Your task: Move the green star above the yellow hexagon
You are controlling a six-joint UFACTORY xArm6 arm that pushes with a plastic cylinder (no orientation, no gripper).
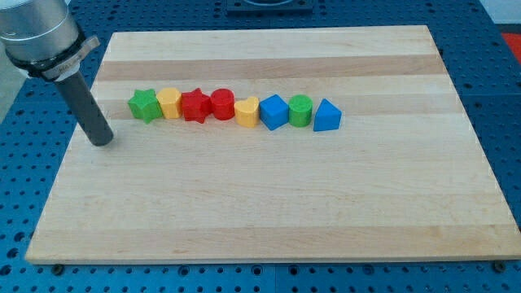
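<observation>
A pale wooden board [269,203] lies on a blue perforated table [509,98]. Eight small plastic blocks stand in a tight row across the board's upper middle, each touching or just beside its neighbour. From the view's left: the green star [144,105], the yellow hexagon [169,102], a red star [194,106], a red cylinder [222,103], a yellow heart-like block [247,111], a blue cube [273,112], a green cylinder [300,110] and a blue triangular block [327,115]. The straight dark rod slants down from the upper left of the frame; its tip [102,142] rests on the board, left of and slightly below the green star, apart from it and touching no block
</observation>
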